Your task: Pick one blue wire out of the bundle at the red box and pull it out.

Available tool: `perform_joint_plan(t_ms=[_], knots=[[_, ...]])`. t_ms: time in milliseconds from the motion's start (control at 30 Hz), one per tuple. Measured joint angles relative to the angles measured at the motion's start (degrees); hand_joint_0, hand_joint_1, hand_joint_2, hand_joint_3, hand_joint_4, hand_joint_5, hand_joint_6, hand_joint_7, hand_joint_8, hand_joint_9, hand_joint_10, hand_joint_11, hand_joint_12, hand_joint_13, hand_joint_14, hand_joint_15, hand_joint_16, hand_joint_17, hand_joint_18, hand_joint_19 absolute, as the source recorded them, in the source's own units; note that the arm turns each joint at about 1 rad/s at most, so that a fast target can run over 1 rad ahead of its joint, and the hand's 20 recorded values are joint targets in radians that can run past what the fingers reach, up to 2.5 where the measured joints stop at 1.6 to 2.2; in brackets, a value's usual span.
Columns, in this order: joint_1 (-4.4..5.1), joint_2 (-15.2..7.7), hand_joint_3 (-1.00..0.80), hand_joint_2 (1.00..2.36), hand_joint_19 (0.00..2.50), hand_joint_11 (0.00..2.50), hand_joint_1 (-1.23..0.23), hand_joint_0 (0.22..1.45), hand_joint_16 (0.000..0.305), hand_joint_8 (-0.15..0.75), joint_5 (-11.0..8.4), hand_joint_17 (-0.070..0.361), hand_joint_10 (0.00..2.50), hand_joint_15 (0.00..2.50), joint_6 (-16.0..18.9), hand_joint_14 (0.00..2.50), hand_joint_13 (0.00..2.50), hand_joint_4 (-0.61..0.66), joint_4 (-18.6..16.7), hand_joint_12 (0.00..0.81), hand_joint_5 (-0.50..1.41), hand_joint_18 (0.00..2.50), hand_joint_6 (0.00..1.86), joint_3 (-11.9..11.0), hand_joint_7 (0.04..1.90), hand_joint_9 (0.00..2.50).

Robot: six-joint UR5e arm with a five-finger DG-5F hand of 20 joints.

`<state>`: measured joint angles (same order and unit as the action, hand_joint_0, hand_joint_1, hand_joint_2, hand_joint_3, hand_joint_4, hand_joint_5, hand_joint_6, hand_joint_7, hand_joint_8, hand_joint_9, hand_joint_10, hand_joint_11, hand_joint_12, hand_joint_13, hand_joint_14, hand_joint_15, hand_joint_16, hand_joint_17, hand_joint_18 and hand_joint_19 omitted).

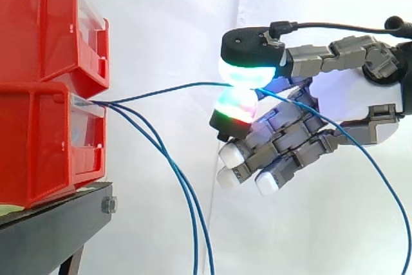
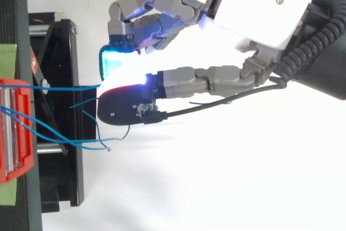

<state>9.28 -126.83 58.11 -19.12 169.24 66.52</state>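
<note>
The hand (image 1: 351, 104) has one blue wire (image 1: 168, 88) pinched between two glowing pads, and it runs straight back to the lower red bin's (image 1: 45, 146) front edge.

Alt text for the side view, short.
The hand pinches one blue wire between its fingers; the wire runs from the lower red bin at left. More wires droop from the same bin.

The black metal stand (image 1: 61, 216) bears a lower red plastic bin (image 1: 38, 143) directly on its top, with an upper red plastic bin (image 1: 45, 24) stacked on that.
</note>
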Motion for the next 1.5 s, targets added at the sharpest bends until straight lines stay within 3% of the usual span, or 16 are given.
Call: perform_joint_plan(t_ms=[1500], knots=[[0.04, 0.00, -0.04, 1.02, 0.46, 0.61, -0.73, 0.60, 0.061, 0.388, -0.01, 0.138, 0.02, 0.30, -0.10, 0.01, 0.63, 0.18, 0.04, 0.461, -0.14, 0.69, 0.89, 0.03, 1.21, 0.93]])
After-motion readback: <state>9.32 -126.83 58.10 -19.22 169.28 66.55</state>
